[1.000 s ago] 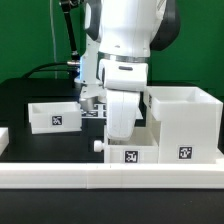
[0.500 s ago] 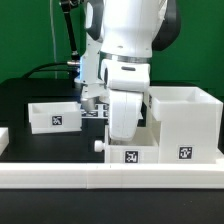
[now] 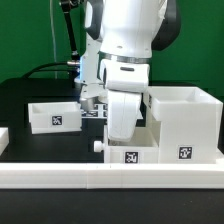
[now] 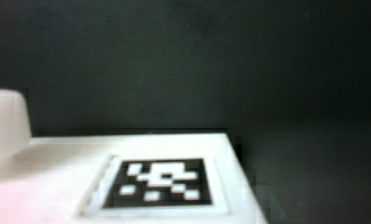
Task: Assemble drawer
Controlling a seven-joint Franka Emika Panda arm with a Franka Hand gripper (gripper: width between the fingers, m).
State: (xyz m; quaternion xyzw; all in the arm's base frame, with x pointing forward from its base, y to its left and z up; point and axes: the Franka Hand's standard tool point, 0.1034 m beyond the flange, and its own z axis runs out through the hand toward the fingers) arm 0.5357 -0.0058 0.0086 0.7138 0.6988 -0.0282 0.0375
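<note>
My gripper hangs straight above the near tray, which lies lengthwise along the border wall, knob toward the exterior view's left and shell just beside its other end, though I cannot tell whether the fingers are spread or pressed together.

White border wall, black table

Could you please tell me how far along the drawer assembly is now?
Done: nothing joined yet; the farther tray and the knobbed tray both sit outside the shell. In hand: the arm is low by the knobbed tray, a tagged white surface close in the wrist view; any grip is hidden. Left: getting both trays into the shell.
</note>
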